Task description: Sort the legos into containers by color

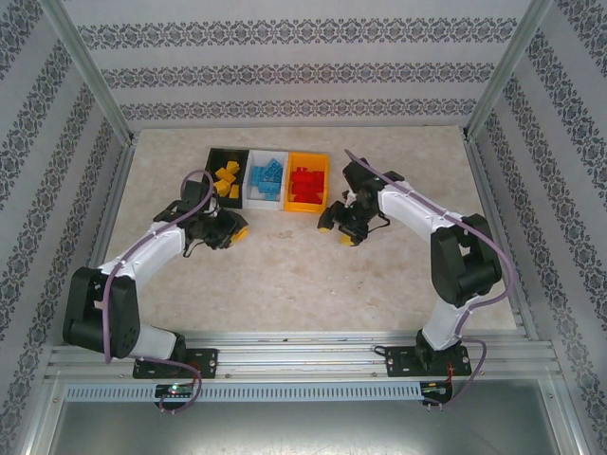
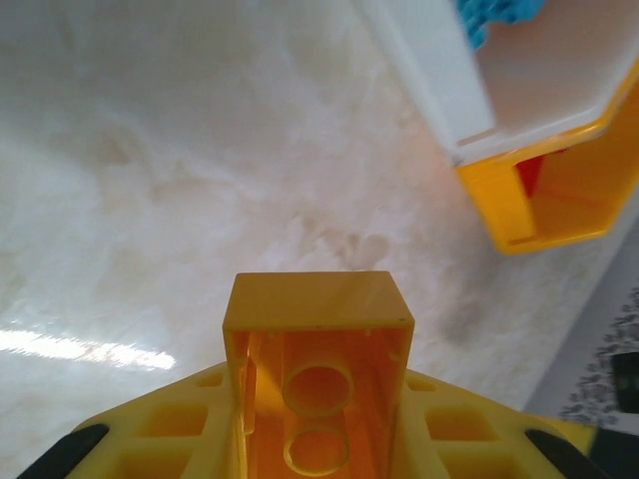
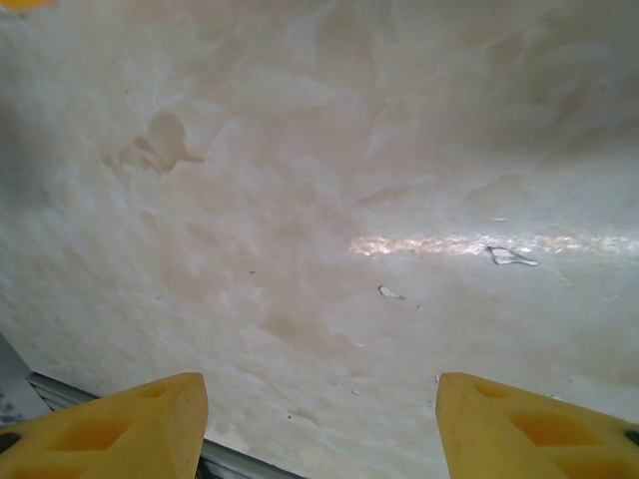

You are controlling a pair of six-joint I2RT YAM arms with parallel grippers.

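Top external: sorted containers [image 1: 305, 207]; left gripper [image 1: 237, 230] tight on yellow lego [image 2: 318, 309], right gripper [image 1: 336, 232] spread.

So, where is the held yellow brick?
In the left wrist view the yellow brick sits clamped in the left gripper; overhead, left side, near the black bin.
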